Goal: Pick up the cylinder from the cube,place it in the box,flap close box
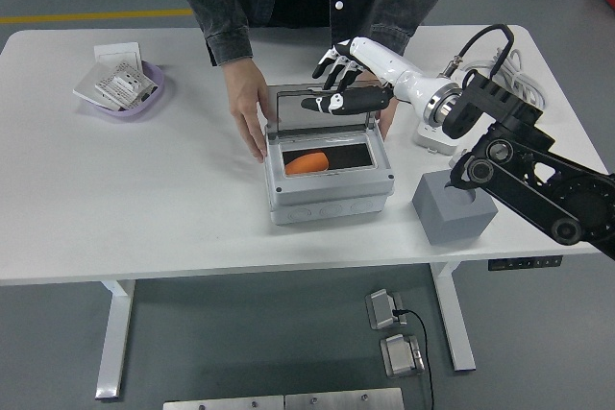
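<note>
One orange cylinder (309, 162) lying in grey box (330, 180), long axis left-right. Lid (319, 106) upright at box's far edge. Right hand (344, 84) empty, fingers spread, at lid's top edge, above/behind cyl. Person's hands steady box sides. Grey cube (454, 208) bare, right of box.

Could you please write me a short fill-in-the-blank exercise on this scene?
1. The orange cylinder lies inside the grey ____.
2. The right hand hovers above the box's clear ____.
3. The grey cube stands to the ____ of the box in the picture.

Missing words: box; lid; right
</note>
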Robot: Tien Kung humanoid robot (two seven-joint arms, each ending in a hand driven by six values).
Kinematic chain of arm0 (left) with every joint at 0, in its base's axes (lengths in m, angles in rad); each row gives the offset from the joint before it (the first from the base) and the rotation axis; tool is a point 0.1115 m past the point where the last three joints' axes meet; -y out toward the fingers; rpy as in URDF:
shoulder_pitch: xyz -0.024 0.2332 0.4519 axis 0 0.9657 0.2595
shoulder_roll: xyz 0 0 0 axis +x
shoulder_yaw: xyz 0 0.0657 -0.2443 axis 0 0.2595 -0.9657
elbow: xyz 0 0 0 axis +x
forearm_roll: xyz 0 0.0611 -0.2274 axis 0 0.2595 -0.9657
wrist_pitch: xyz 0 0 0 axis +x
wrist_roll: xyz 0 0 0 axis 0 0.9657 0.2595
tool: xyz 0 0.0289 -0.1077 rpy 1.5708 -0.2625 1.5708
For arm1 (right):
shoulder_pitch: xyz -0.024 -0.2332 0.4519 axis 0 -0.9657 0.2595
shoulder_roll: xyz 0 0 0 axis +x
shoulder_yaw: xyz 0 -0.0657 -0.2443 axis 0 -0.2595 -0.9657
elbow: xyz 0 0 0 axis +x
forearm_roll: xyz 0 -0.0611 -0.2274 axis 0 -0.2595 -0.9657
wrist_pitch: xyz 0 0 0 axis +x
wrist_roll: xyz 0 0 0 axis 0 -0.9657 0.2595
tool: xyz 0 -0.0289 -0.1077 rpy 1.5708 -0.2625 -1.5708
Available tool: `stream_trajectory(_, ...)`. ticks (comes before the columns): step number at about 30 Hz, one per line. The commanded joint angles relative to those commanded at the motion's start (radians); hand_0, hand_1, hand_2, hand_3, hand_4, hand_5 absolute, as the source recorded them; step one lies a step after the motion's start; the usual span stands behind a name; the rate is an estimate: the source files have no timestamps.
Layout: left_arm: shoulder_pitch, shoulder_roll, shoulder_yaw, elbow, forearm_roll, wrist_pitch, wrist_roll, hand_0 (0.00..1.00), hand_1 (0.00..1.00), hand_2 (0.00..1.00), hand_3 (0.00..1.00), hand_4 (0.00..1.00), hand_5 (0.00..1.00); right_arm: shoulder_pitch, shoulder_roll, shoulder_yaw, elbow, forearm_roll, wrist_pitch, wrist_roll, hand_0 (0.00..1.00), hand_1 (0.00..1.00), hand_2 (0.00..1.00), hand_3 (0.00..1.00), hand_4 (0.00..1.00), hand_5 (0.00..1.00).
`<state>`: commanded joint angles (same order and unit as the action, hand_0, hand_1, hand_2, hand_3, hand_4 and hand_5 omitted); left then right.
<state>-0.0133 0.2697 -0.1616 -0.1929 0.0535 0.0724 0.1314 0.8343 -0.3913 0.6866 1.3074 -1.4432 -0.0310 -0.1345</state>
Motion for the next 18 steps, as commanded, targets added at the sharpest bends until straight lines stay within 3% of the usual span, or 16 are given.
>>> stream_trajectory(8, 0.001, 0.001, 0.022, 0.000, -0.014, 0.000, 0.001, 0.626, 0.652, 0.608, 0.628, 0.645, 0.160, 0.125, 0.081, -0.112, -0.204, 0.071, -0.049, 0.084, 0.543, 0.415, 0.492, 0.566, 0.937, 0.520)
stream_trajectory(18, -0.004, 0.004, 0.034, 0.000, -0.014, 0.000, 0.001, 0.626, 0.652, 0.607, 0.628, 0.645, 0.159, 0.218, 0.146, -0.221, -0.441, 0.166, -0.093, 0.150, 0.552, 0.417, 0.493, 0.550, 0.929, 0.522)
